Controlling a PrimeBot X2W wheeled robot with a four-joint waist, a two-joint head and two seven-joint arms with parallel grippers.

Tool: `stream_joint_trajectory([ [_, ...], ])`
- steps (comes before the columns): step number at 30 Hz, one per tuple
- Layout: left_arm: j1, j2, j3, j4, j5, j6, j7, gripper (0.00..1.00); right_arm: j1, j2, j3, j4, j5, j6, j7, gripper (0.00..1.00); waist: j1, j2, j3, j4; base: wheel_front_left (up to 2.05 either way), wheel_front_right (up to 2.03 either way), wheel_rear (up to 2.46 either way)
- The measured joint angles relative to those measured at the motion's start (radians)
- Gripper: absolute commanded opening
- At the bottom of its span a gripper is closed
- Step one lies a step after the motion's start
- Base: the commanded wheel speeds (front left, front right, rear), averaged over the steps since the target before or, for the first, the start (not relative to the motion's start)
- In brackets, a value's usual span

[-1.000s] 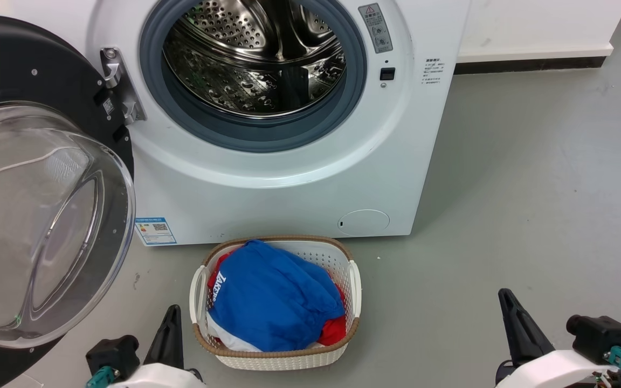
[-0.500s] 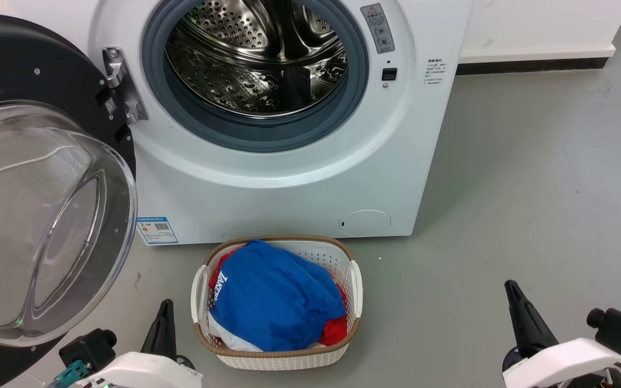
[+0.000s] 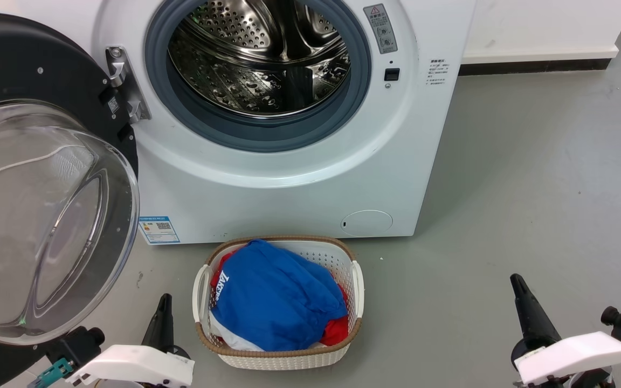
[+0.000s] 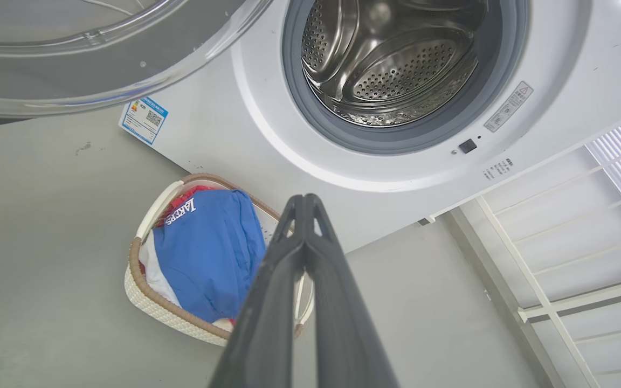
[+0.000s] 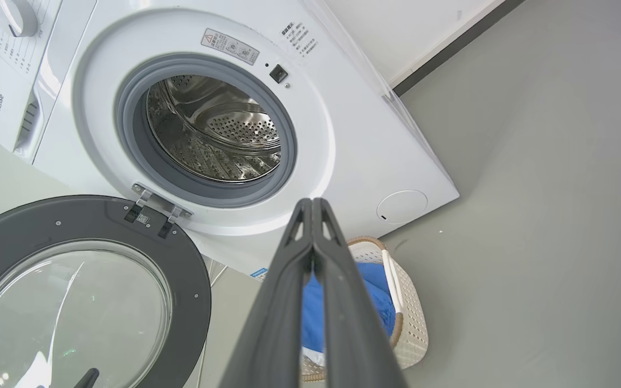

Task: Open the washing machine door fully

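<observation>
The washing machine (image 3: 289, 183) stands ahead with its steel drum (image 3: 262, 59) exposed. Its door (image 3: 30, 70), a black disc with a bulging clear glass bowl (image 3: 41, 215), is swung wide out to the left on its hinge (image 3: 122, 81). My left gripper (image 3: 164, 299) is low at the bottom left, shut and empty, apart from the door's lower edge. My right gripper (image 3: 516, 280) is shut and empty at the bottom right, over bare floor. The wrist views show each pair of fingers pressed together: left gripper (image 4: 305, 198), right gripper (image 5: 311, 202). The door (image 5: 19, 226) stands beside the washing machine (image 5: 343, 134).
A white laundry basket (image 3: 357, 285) with a brown woven rim holds blue and red clothes (image 3: 273, 296) on the floor in front of the machine, between my grippers. Grey floor (image 3: 531, 188) stretches to the right. A white wall base (image 3: 537, 54) runs behind.
Both arms have turned mostly in place, shifting only slightly. The whole picture shifted slightly, so the camera moved. The door looks unchanged.
</observation>
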Motion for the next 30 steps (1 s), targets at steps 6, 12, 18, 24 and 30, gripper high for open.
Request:
stream_joint_trajectory([
  [6, -0.003, -0.004, 0.012, -0.001, -0.073, -0.01, 0.021, 0.0, -0.017, -0.002, -0.007, 0.01, 0.083, 0.0, 0.008, 0.0, 0.0, 0.0, 0.0, 0.002, 0.0, 0.0, 0.0],
  [12, -0.01, -0.008, 0.027, -0.003, -0.142, -0.019, 0.04, 0.0, -0.021, -0.003, -0.013, 0.019, 0.159, 0.0, 0.013, 0.0, 0.0, 0.0, 0.0, 0.004, 0.0, 0.0, 0.0],
  [18, -0.021, -0.011, 0.037, -0.004, -0.208, -0.028, 0.057, 0.0, -0.034, -0.004, -0.019, 0.026, 0.229, 0.0, 0.021, 0.0, 0.0, 0.0, -0.001, 0.005, 0.0, 0.0, 0.0],
  [24, -0.025, -0.013, 0.049, -0.005, -0.269, -0.036, 0.074, 0.0, -0.041, -0.004, -0.025, 0.034, 0.295, 0.0, 0.03, 0.0, 0.0, 0.0, -0.001, 0.007, 0.0, 0.0, 0.0],
  [30, -0.028, -0.017, 0.061, -0.007, -0.327, -0.043, 0.091, 0.0, -0.048, -0.005, -0.03, 0.043, 0.359, 0.0, 0.036, 0.0, 0.0, 0.0, -0.001, 0.009, 0.0, 0.0, 0.0],
])
